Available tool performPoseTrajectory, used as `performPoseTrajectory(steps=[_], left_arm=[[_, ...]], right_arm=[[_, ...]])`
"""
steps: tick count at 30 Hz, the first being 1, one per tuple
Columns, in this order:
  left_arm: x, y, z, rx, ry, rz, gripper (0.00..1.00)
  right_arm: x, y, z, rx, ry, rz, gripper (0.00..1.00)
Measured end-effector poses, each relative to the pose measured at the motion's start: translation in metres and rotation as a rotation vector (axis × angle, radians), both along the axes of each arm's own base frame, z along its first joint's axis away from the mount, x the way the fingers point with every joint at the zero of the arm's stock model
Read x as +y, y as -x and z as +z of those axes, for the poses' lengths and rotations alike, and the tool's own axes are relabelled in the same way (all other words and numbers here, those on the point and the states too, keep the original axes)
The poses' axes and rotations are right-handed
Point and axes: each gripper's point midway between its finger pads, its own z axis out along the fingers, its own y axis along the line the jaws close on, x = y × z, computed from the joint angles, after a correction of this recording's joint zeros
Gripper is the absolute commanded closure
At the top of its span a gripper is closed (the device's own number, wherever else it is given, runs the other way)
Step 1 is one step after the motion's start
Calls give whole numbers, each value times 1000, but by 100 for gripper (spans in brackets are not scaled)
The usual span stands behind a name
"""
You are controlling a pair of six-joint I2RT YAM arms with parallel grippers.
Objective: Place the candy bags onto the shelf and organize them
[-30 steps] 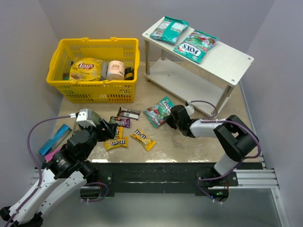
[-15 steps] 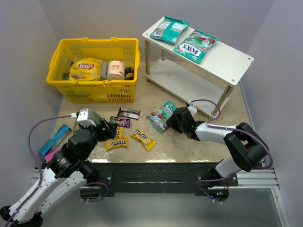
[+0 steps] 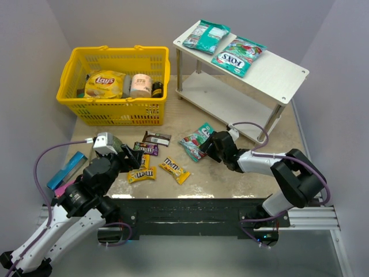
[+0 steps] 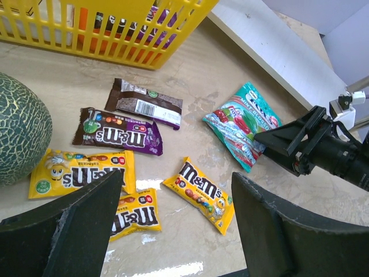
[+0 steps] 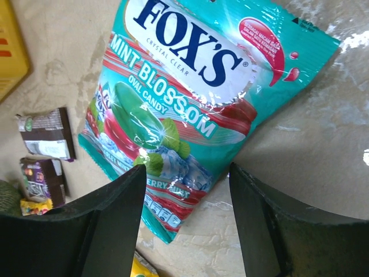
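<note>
We see our right pincer (image 5: pixel 187 173) released, its fingers spread either side of the lower corner of a teal Fox's bag (image 5: pixel 190 98). That bag lies flat near the middle of the bench (image 3: pixel 213 179), in front of the white shelf (image 3: pixel 277 69) at the far right corner. On the shelf's top board lie a second teal bag (image 3: pixel 206 34) and a third teal bag (image 3: pixel 238 55). Our left pincer (image 4: pixel 177 190) hangs wide open, grasping nothing, above small M&M's packets (image 4: pixel 199 193) scattered toward the bench's near edge.
</note>
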Motion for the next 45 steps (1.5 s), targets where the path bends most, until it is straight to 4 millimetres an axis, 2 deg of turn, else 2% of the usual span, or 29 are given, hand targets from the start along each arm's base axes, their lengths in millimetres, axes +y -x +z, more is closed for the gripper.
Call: performPoseTrajectory(steps=[4,7,8,10,11,14,22,26,32,45], left_arm=[[0,0,0,0,0,1,18],[0,0,0,0,0,1,18],[0,0,0,0,0,0,18],[0,0,0,0,0,1,18],[0,0,0,0,0,1,18],[0,0,0,0,-1,1,18],[0,0,0,2,5,3,18],[0,0,0,2,5,3,18],[0,0,0,3,5,3,18],[0,0,-1,5,3,3,18]], right_arm=[[2,-3,0,-17,-42,-22,43],[1,-2,-2,-22,-54,-40,54],[0,-2,-3,-21,-57,-45,63],[-2,-2,-5,-19,-58,-56,74],[-3,-1,-8,-13,-55,-59,84],[-4,-1,-11,-9,-54,-71,100],[-6,-1,-10,-13,-44,-71,100],[-10,3,-2,-24,-18,-47,100],[-14,7,35,-91,0,4,100],[7,5,153,-300,-82,162,100]])
